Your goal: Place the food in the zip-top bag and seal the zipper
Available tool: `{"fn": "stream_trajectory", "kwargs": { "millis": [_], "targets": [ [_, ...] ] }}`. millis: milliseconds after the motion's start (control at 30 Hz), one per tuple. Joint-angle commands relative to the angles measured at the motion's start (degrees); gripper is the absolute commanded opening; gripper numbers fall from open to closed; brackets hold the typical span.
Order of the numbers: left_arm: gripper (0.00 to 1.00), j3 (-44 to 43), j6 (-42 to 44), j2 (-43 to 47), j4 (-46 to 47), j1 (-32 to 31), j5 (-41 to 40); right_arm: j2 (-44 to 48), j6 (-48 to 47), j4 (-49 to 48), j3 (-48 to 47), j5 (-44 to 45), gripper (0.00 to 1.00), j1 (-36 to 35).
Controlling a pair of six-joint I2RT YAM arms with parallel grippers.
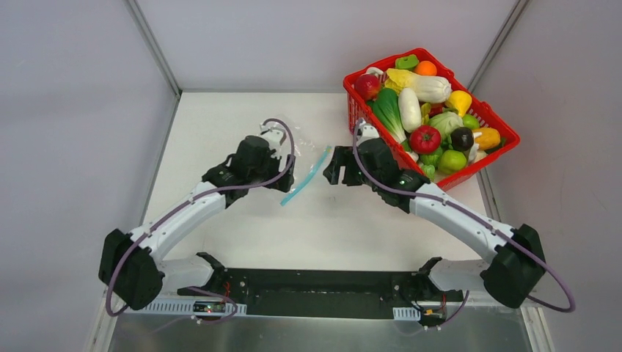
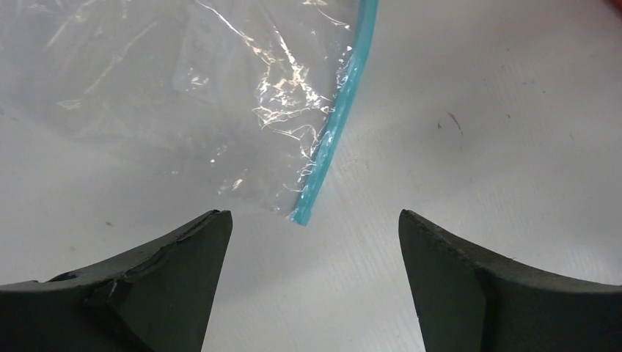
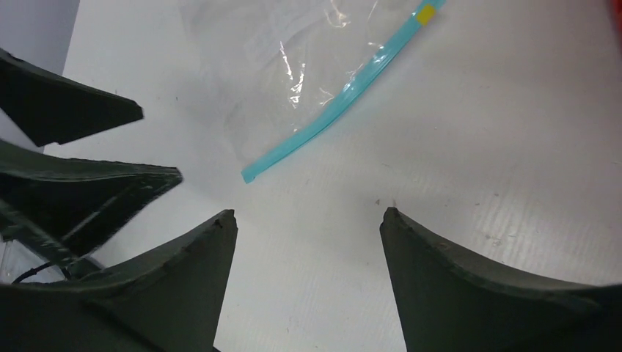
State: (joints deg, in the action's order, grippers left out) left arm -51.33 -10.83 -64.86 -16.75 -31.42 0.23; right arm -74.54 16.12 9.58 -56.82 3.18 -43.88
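Note:
The clear zip-top bag (image 1: 302,147) lies flat on the white table between my two grippers, with nothing inside it that I can see. Its teal zipper (image 1: 306,176) runs diagonally along its right edge. My left gripper (image 1: 287,180) is open and empty, just short of the zipper's near end (image 2: 302,214). My right gripper (image 1: 332,169) is open and empty, to the right of the zipper (image 3: 323,125). The food sits in the red basket (image 1: 490,121): red tomato (image 1: 425,138), white radish (image 1: 409,108), green cabbage (image 1: 445,121), dark purple ball (image 1: 462,137).
The red mesh basket stands at the back right, piled with several other toy vegetables. White walls close in the back and both sides. In the right wrist view the left gripper's fingers (image 3: 95,183) show at the left edge.

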Motion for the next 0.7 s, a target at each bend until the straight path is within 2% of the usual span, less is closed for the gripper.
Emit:
{"fn": "stream_trajectory", "kwargs": {
  "millis": [0,167,400,667],
  "targets": [
    [0.88,-2.76,1.99,-7.79,4.50,-3.64,-4.61,7.35,1.17,-6.02,3.36,7.88,0.75,-0.33],
    [0.89,-3.99,4.19,-13.28,9.16,-7.95,-10.35,11.71,-1.61,-9.21,5.46,8.91,0.70,-0.26],
    [0.88,-6.92,6.37,-20.20,11.10,-8.31,-14.11,13.76,1.13,-10.74,6.68,10.60,0.69,-0.26],
    [0.77,-7.19,6.80,-26.40,14.71,-8.31,-16.45,15.86,4.72,-11.90,9.52,11.50,0.68,-0.25]
  ]
}}
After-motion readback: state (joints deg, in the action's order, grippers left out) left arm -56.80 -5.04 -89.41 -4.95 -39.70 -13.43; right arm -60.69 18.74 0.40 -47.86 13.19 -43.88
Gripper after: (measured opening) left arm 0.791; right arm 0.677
